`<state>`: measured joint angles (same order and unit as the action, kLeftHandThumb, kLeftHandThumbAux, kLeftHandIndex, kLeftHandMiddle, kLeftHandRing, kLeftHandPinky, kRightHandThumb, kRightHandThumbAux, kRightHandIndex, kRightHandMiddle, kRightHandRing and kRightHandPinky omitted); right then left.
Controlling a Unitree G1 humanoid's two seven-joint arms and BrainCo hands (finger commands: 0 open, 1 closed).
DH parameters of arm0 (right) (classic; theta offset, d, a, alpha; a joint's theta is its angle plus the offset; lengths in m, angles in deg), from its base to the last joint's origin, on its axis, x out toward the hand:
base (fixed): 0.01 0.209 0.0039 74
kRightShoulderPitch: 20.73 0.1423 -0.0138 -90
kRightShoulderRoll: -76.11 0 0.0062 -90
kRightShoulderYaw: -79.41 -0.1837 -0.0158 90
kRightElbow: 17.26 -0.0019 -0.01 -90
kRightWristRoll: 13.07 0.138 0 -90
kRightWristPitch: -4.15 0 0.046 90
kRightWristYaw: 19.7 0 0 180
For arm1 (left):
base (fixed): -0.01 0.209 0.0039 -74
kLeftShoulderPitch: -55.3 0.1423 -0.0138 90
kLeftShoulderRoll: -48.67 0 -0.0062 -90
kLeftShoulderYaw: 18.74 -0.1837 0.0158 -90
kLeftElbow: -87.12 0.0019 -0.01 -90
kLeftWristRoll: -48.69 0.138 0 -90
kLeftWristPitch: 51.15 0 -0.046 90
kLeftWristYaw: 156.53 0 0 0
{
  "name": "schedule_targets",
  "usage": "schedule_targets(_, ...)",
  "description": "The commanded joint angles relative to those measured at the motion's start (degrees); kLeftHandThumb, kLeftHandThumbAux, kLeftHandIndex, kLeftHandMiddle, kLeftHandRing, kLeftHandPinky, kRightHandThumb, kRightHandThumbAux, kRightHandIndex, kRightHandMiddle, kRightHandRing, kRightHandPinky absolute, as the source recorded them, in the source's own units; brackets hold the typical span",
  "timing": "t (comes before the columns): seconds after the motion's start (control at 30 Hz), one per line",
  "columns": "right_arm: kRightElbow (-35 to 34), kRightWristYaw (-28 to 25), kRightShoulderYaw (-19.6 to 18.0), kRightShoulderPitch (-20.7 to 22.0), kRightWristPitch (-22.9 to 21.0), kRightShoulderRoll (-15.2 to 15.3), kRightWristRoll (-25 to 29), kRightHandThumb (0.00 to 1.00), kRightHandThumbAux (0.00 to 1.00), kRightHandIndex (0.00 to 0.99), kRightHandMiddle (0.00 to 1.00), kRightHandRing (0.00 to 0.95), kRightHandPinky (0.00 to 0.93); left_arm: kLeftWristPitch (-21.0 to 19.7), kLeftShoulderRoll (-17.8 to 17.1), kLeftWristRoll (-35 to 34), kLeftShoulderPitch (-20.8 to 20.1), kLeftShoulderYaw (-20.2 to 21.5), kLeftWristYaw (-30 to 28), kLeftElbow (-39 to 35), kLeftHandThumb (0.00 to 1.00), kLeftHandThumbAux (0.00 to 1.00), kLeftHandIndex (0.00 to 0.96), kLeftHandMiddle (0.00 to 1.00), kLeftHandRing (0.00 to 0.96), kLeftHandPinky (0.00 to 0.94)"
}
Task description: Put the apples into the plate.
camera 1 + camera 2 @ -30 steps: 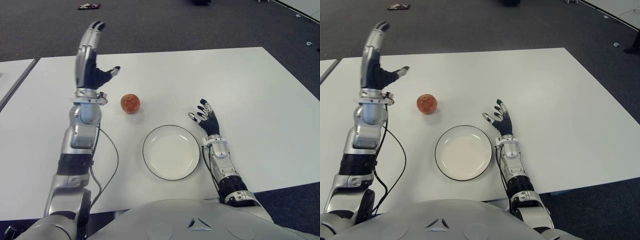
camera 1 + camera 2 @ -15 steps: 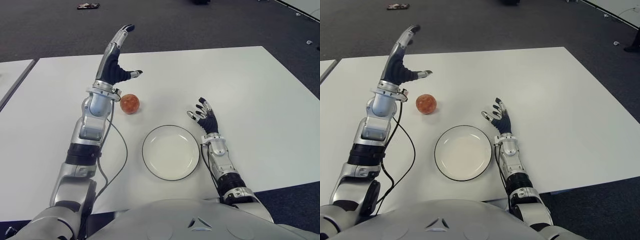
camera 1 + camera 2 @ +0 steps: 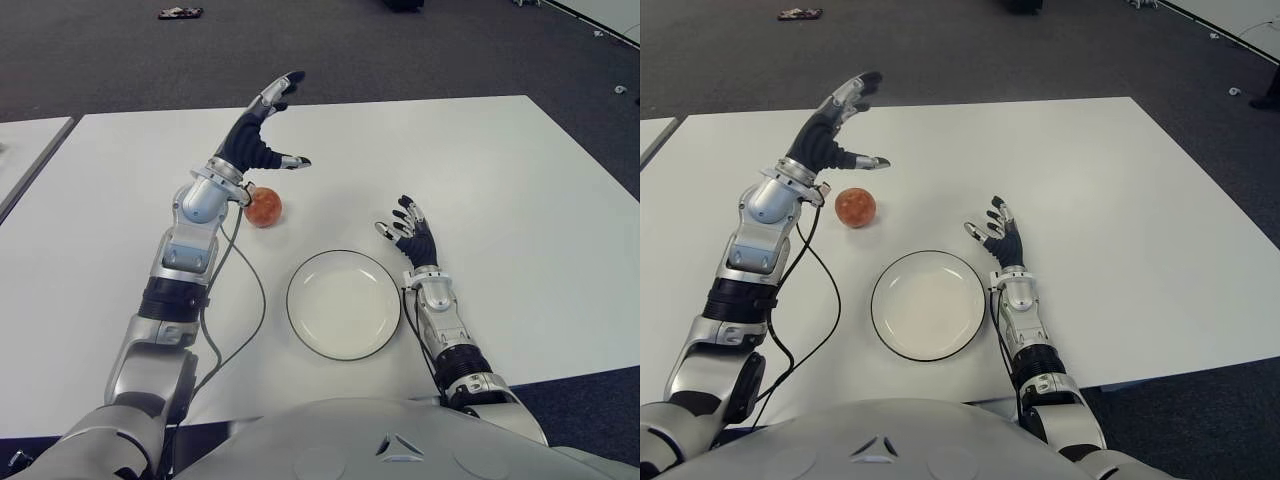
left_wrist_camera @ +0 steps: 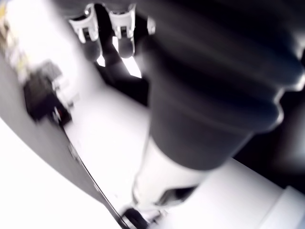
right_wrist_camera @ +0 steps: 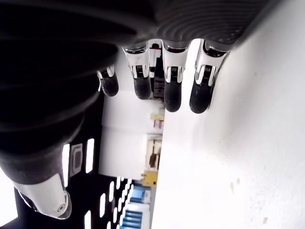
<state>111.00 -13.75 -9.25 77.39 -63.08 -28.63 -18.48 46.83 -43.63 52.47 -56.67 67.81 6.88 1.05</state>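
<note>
Swinging in from the upper left, the left hand now hovers spread and empty above 1 apple; the plate waits bare, the right hand open beside it.

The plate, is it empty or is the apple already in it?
Empty. The plate shows bare white inside; the apple sits on the table beyond it.

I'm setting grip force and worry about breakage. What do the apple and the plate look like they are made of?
The apple is red-orange and mottled with a dull skin; real fruit or a plastic replica, I cannot tell. The plate is white with a thin dark rim and a smooth, faintly glossy face, which suggests glazed ceramic, though melamine would look alike. The left robot hand is open above the apple.
</note>
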Motion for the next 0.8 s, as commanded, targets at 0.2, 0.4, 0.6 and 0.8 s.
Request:
schedule_targets(0.2,4.9,-0.3,0.4,-2.6,-3.6,-0.2,-0.4,0.188,0.704,0.0,0.087,0.121,0.157,-2.5,1.3,-0.6,0.0,-1.4,-2.2,3.4,0.0,0.344,0.0,0.0,0.0,0.0)
schedule_targets(0.4,5.6,-0.4,0.2,-2.5,-2.9,-0.2,-0.2,0.197,0.702,0.0,0.083,0.119,0.163,-2.6,-0.2,5.1,0.0,-3.1,0.4,6.7,0.0,0.325,0.0,0.0,0.0,0.0)
schedule_targets(0.6,5.9,-0.6,0.3,-2.4,-2.4,-0.1,-0.2,0.207,0.697,0.0,0.083,0.12,0.165,-5.0,-1.1,10.3,-0.2,-4.1,1.9,7.4,0.0,0.307,0.0,0.0,0.0,0.0)
schedule_targets(0.8,6.4,-0.6,0.3,-2.2,-2.2,0.0,-0.3,0.218,0.691,0.0,0.083,0.121,0.168,-6.9,-2.8,16.2,-0.7,-6.2,3.6,9.2,0.0,0.303,0.0,0.0,0.0,0.0)
